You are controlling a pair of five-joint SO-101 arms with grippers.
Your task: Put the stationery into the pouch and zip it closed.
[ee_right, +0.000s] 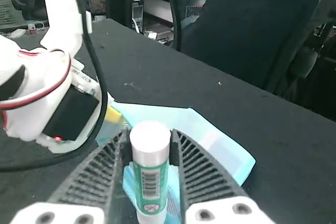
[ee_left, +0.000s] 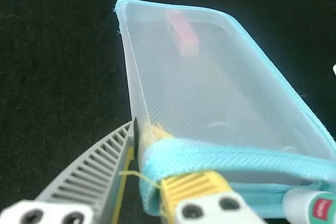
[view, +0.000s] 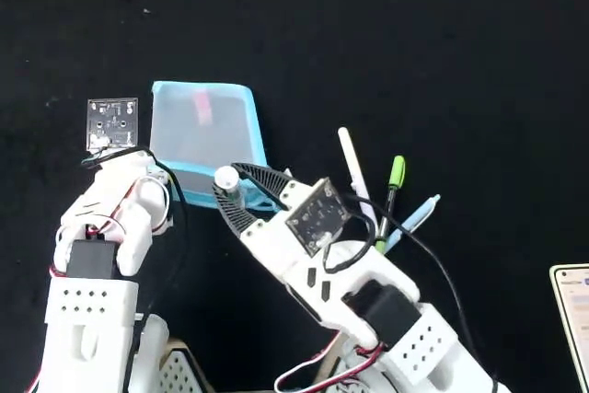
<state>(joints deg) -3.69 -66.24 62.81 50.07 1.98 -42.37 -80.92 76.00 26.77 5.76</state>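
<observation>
1. Your left gripper (ee_left: 144, 132) had its fingers clamped on the near edge of the pouch (ee_left: 210, 93), with the teal zip band pinched between the grey finger and the yellow-padded one.
2. The pouch (view: 202, 140) was tilted, with its near edge held up off the black tabletop (view: 414, 62), just ahead of the left arm. Its long side ran away from the arms.
3. A pink item (ee_left: 184, 35) showed through the translucent mesh near the pouch's far end.
4. Your right gripper (ee_right: 149, 135) had its fingers closed around the glue stick (ee_right: 149, 177), one on each side of the green body, with the white cap standing above the fingertips.
5. From above, the glue stick (view: 227, 181) sat at the near right corner of the pouch. From the left wrist its cap (ee_left: 310, 205) was just beside the teal band. It had not entered the opening.
6. Three pens lay together on the tabletop to the right of the right gripper (view: 230, 179), apart from the pouch: a white pen (view: 352, 165), a green pen (view: 394, 186) and a blue pen (view: 416, 218).
</observation>
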